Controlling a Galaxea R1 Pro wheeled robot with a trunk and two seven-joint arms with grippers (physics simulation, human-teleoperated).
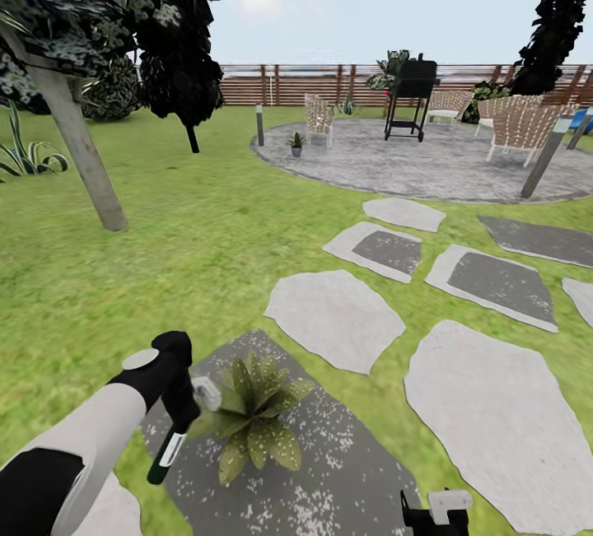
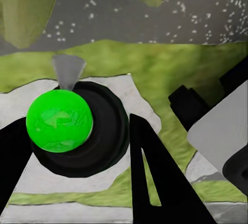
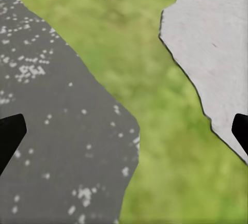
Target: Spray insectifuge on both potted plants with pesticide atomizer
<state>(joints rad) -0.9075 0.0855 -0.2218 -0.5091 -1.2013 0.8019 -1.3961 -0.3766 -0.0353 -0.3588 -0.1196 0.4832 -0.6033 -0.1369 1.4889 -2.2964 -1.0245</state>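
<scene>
- The pesticide atomizer [image 1: 170, 443] is hanging slantwise in the left hand [image 1: 177, 404], its pale trigger head [image 1: 206, 393] up by the fingers and its dark green body with the white label strip sloping down over the stone's edge.
- In the left wrist view the bottle [image 2: 77, 128] is sitting between the two black fingers [image 2: 155, 177], seen end-on as a dark round form with a bright green ball and a grey cone; the left hand is gripping it.
- The trigger head is pointing at the near potted plant [image 1: 254, 417], just beside it, a rosette of broad pointed leaves standing on a dark speckled stepping stone [image 1: 329, 470].
- The second potted plant [image 1: 296, 143] is standing well apart, at the near edge of the round paved patio [image 1: 428, 165].
- The right hand [image 1: 435, 511] is hanging low over the same dark stone, with its fingers [image 3: 9, 136] spread wide apart and holding nothing.
- Pale stepping stones [image 1: 333, 318] are lying across the lawn [image 1: 189, 256]; a grill [image 1: 410, 95], wicker chairs [image 1: 520, 128] and a slatted fence [image 1: 280, 85] are standing beyond.
</scene>
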